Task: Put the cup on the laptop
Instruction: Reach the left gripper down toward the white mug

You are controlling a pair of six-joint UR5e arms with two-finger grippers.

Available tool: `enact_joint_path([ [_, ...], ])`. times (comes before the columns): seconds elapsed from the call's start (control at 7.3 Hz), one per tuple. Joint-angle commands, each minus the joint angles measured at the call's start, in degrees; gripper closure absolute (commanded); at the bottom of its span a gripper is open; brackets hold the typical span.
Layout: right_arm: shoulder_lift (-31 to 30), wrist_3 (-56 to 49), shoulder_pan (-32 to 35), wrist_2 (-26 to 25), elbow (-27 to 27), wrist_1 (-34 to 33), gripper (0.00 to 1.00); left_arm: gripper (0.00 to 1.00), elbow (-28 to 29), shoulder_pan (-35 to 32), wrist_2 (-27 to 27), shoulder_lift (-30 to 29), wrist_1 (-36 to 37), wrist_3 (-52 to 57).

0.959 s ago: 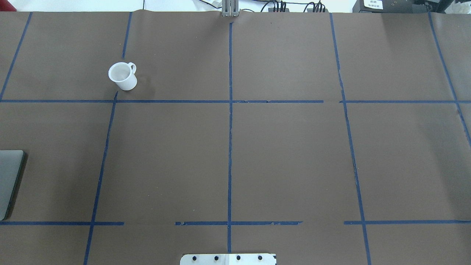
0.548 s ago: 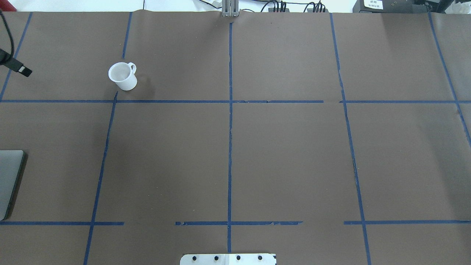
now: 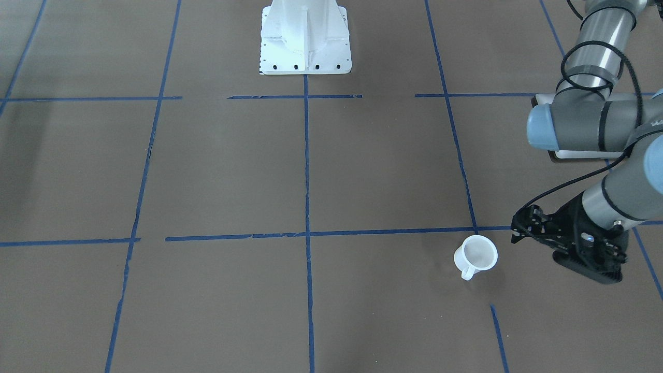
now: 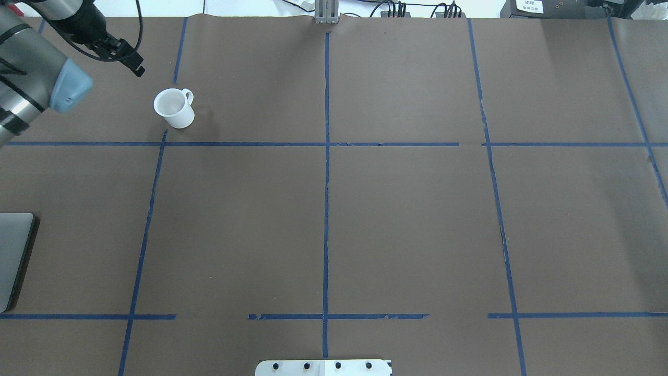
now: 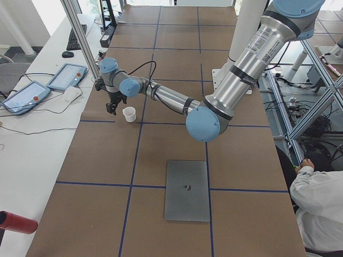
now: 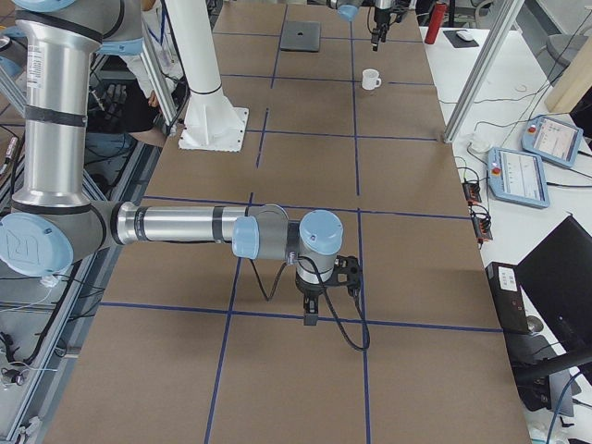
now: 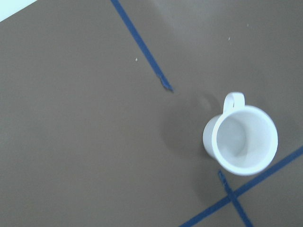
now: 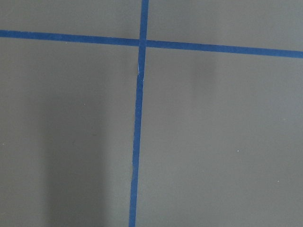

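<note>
The white cup (image 4: 174,108) stands upright on the brown table, also seen in the front view (image 3: 476,255) and in the left wrist view (image 7: 241,139). The silver laptop (image 5: 186,190) lies shut near the table's left end; only its edge (image 4: 13,256) shows in the overhead view. My left gripper (image 4: 136,68) hovers just left of and beyond the cup, apart from it, and its fingers (image 3: 522,220) look apart and empty. My right gripper (image 6: 312,314) points down over the table's far right part; it is open.
Blue tape lines (image 4: 326,156) divide the brown table cover into squares. The robot's white base (image 3: 304,36) stands at the table's near edge. My left arm's elbow (image 3: 580,127) hangs over the laptop in the front view. Teach pendants (image 5: 67,76) lie on a side desk.
My left arm has come in from the overhead view's left edge and moved right and away toward the cup. The cup and the laptop have not moved.
</note>
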Motion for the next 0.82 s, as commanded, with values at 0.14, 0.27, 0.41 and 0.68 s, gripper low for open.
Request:
enact_joint_path([
  [0.14,0.00,0.00,0.00,0.00,0.00,0.00,0.00,0.01,14.32,5.43,0.61,-7.29,-8.89,-8.52],
  [0.27,0.00,0.00,0.00,0.00,0.09,0.00,0.00,0.01,15.56,6.40,0.70,-7.29,-9.18,-9.23],
  [0.41,-0.09,0.00,0.00,0.00,0.00,0.00,0.00,0.01,16.88,7.54,1.31,-7.38,-9.18,-10.28],
  [0.68,-0.09,0.00,0.00,0.00,0.00,0.00,0.00,0.17,18.03,8.43,1.84,-7.47,-9.27,-10.29],
])
